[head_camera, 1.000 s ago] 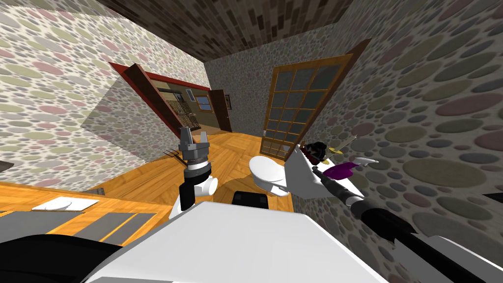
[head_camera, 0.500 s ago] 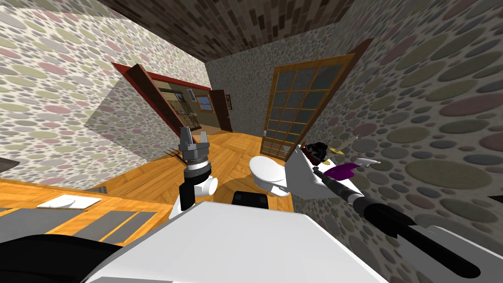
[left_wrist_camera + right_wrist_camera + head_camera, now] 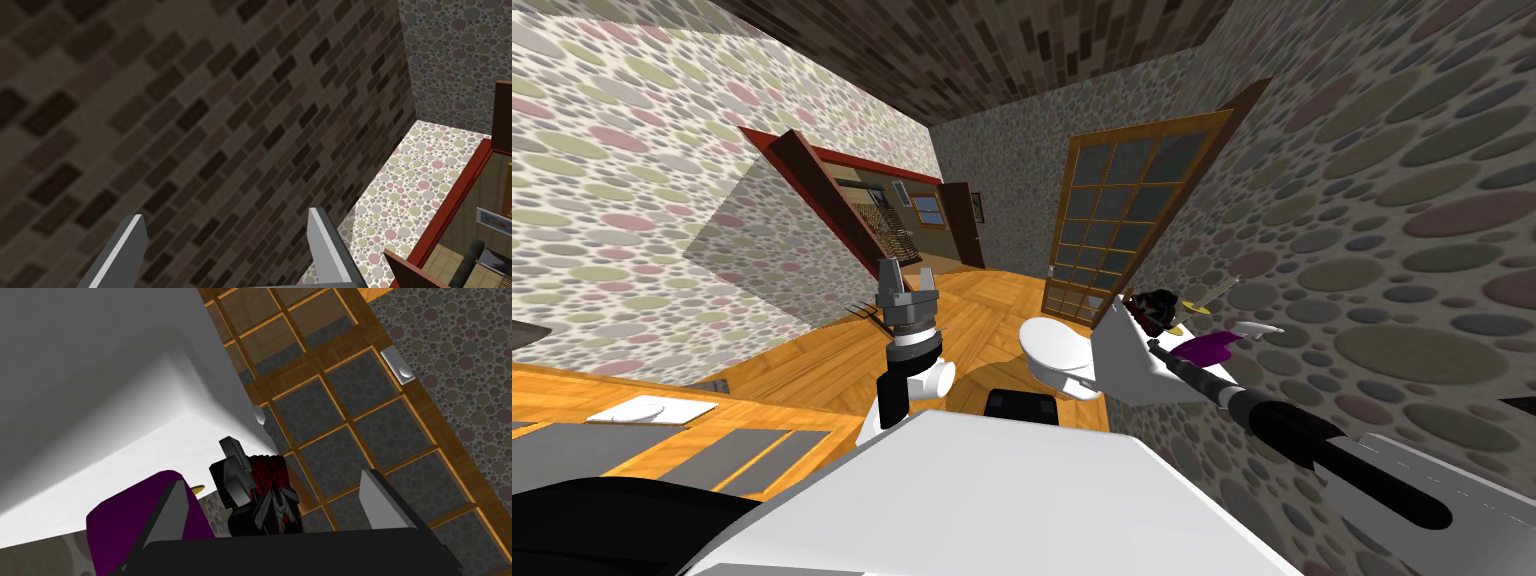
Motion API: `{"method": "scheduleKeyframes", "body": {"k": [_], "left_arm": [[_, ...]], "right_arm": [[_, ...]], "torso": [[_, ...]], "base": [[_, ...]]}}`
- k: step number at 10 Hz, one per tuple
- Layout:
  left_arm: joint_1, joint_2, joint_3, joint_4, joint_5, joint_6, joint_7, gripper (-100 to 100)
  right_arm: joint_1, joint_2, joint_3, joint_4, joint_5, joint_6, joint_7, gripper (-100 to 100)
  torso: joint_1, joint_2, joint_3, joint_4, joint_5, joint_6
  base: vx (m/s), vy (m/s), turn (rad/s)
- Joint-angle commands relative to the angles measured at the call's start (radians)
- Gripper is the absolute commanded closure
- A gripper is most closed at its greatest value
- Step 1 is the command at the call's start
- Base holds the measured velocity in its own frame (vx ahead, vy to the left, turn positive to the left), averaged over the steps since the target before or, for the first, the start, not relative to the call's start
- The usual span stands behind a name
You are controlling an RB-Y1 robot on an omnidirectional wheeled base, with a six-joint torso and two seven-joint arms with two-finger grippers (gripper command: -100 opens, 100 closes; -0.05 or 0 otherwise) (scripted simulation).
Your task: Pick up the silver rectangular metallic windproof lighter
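Left gripper (image 3: 907,275) is standing raised ahead of the chest, well apart from the work; the left wrist view is showing its fingers spread, gripping nothing; a white toilet (image 3: 1052,352) is sitting to its right; the right arm is reaching to the white ledge (image 3: 1124,368) beyond; the head view is giving the lighter (image 3: 240,488) as a small dark lump there, while the right wrist view is resolving a black block with grey faces, just ahead of the right gripper (image 3: 272,478), between its parted, unloaded fingers; a purple object (image 3: 120,523) is lying beside it; against half a second ago, the right arm's elbow end is sitting slightly shifted; the rest is matching.
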Motion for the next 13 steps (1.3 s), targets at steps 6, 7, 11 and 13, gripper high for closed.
{"method": "scheduleKeyframes", "body": {"k": [6,7,11,13], "left_arm": [[0.000,0.000,0.000,0.000,0.000,0.000,0.000,0],[0.000,0.000,0.000,0.000,0.000,0.000,0.000,0],[0.000,0.000,0.000,0.000,0.000,0.000,0.000,0],[0.000,0.000,0.000,0.000,0.000,0.000,0.000,0]], "right_arm": [[0.060,-0.186,-0.043,0.025,-0.002,0.083,0.005,-100],[0.060,-0.198,-0.043,0.025,-0.002,0.083,0.005,-100],[0.100,-0.328,-0.072,0.040,-0.004,0.140,0.008,-100],[0.116,-0.382,-0.082,0.045,-0.005,0.160,0.009,-100]], "torso": [[0.000,0.000,0.000,0.000,0.000,0.000],[-0.001,0.000,0.000,0.000,0.000,0.000],[-0.001,0.000,0.000,0.000,0.000,0.000],[-0.001,0.000,0.000,0.000,0.000,0.000]], "base": [[-0.002,-0.022,-0.007],[0.001,-0.024,-0.001],[0.001,-0.029,-0.007],[0.003,-0.024,-0.002]]}}
